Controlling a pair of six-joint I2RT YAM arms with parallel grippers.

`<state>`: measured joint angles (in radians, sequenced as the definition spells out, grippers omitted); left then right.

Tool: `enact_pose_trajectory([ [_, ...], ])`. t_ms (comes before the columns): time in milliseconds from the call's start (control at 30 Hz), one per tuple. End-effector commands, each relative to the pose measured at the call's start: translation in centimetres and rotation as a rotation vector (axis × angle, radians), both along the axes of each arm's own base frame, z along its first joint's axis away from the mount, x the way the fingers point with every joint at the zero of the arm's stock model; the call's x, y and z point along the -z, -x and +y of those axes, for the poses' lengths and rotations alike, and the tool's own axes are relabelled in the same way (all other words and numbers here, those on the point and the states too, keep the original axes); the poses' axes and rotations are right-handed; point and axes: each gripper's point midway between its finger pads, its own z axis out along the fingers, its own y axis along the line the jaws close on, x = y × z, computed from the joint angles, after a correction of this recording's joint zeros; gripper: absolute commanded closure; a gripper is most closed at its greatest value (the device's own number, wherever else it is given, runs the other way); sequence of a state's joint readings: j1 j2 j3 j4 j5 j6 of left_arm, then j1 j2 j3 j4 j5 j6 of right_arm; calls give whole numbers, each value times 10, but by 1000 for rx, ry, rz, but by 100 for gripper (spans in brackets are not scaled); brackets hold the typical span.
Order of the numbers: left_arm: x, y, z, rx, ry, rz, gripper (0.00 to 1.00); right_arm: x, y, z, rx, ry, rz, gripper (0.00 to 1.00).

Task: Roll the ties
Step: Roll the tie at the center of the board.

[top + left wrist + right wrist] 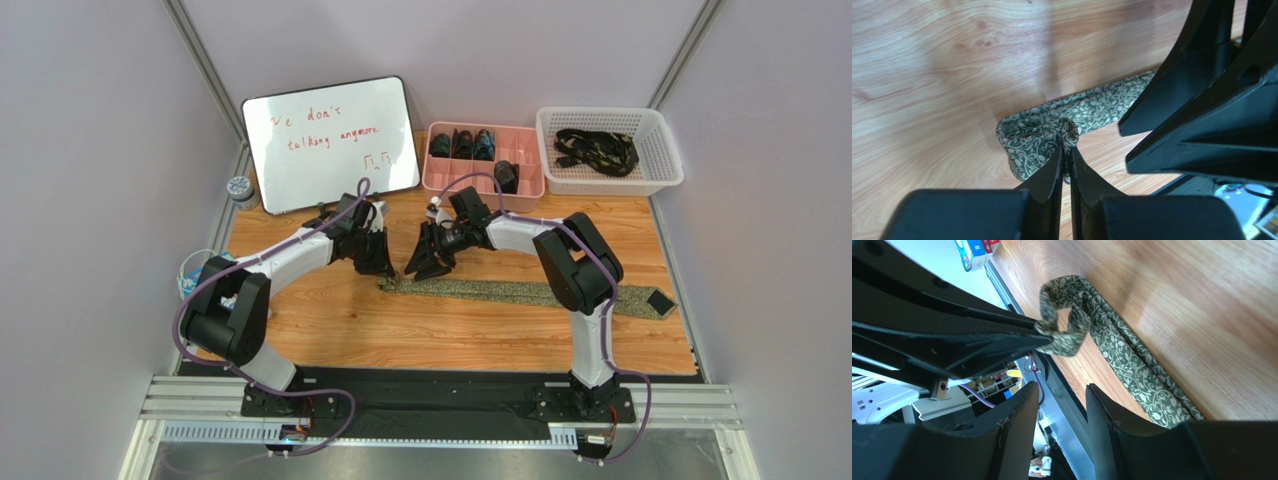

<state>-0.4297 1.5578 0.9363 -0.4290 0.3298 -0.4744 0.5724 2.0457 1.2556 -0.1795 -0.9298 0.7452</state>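
An olive-green patterned tie (pixel 520 292) lies flat across the wooden table, its black end (pixel 660 301) at the right. The tie's left end (pixel 1034 135) is curled over into a small loop. My left gripper (pixel 1067 149) is shut on that curled end, with fabric pinched between its fingertips. In the right wrist view the same loop (pixel 1067 320) hangs from the left gripper's fingers (pixel 1002 335). My right gripper (pixel 1062 390) is open with nothing between its fingers, hovering just right of the loop (pixel 425 266) and close to the left gripper (pixel 383 268).
A pink divided tray (pixel 484 189) at the back holds rolled ties (pixel 460 146). To its right, a white basket (pixel 610 186) contains black ties (pixel 598 150). A whiteboard (pixel 330 140) leans at the back left, a small jar (pixel 240 190) beside it.
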Motion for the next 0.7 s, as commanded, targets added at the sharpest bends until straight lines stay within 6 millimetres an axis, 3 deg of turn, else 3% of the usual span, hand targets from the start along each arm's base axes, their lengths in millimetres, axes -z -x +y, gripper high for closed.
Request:
enact_pose_trajectory([
  [0, -15, -11, -22, -8, 112, -15, 84, -18, -5, 5, 14, -53, -23, 53],
  [233, -13, -6, -31, -18, 181, 23, 77, -9, -4, 5, 21, -40, -9, 51],
  [333, -12, -4, -32, -22, 205, 34, 63, -7, -2, 3, 22, -35, -7, 49],
  [433, -9, -3, -31, -39, 206, 53, 61, -4, 0, 0, 23, -29, -3, 47],
  [500, -8, -3, -28, -56, 206, 56, 65, -4, 1, -1, 26, -25, -1, 47],
  [667, 1, -2, -21, -94, 219, 86, 89, 4, 1, -4, 30, -3, 2, 47],
])
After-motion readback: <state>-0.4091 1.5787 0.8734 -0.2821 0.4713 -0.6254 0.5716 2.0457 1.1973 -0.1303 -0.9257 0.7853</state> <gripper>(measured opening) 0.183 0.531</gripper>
